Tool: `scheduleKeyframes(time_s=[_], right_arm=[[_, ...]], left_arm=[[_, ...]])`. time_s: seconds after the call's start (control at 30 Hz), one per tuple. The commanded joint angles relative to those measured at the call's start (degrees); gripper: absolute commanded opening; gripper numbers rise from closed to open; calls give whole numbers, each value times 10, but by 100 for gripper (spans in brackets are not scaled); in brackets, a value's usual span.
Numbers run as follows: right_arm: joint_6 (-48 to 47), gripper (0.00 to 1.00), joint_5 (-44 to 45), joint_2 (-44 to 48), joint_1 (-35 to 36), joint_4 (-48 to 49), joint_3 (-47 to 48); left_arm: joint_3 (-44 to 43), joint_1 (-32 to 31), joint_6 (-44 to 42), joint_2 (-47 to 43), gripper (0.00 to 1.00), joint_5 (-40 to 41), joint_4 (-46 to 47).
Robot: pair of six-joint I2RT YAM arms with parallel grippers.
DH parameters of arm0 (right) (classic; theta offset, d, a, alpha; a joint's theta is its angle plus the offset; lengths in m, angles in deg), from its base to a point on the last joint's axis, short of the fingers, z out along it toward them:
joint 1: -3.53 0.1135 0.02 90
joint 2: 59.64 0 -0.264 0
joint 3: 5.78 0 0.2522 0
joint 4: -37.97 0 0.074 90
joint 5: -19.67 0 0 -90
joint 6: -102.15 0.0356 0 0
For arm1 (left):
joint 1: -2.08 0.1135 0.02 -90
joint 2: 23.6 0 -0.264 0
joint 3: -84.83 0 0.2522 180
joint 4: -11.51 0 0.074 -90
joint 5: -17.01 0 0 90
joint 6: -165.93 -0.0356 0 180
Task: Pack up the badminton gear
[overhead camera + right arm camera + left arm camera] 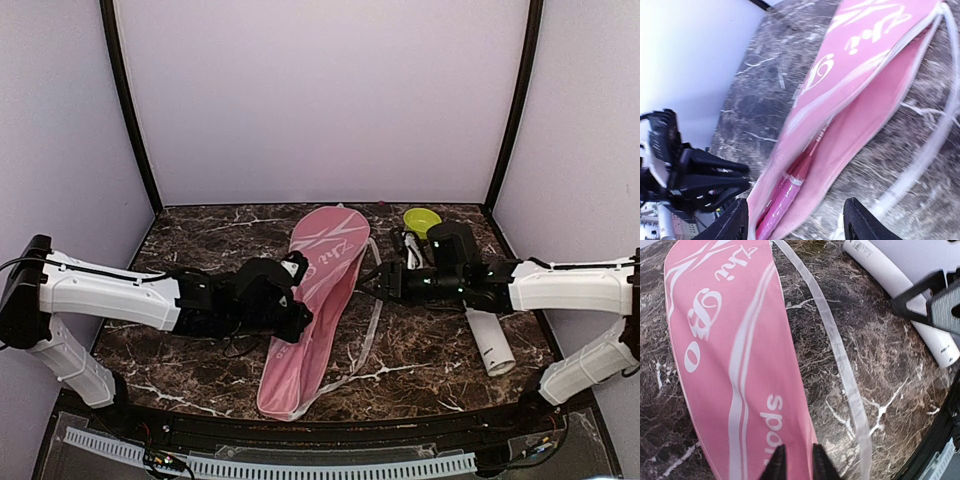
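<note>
While the left tool (797,466) was opening over the racket cover (730,365) on the worktop (875,365), the right tool (797,222) sat spread at its open mouth. One racket (785,192) lay inside.

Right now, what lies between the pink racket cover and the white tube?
Between the racket cover and the tube, only a clear strap on the marble table; left wrist view.

Racket handle (782,197) half-buried inside the pink cover (865,30), head unseen.
</note>
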Motion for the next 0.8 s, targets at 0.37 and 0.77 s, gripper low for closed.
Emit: scheduleKeyframes(time_s=[0.37,0.77], right_arm=[[41,61,175,114,-32,-132,-90],[16,61,184,202,-71,-180,-111]], left_arm=[[-142,-22,-55,149,49,-90,24],[-328,-33,-28,350,43,-18,-76]])
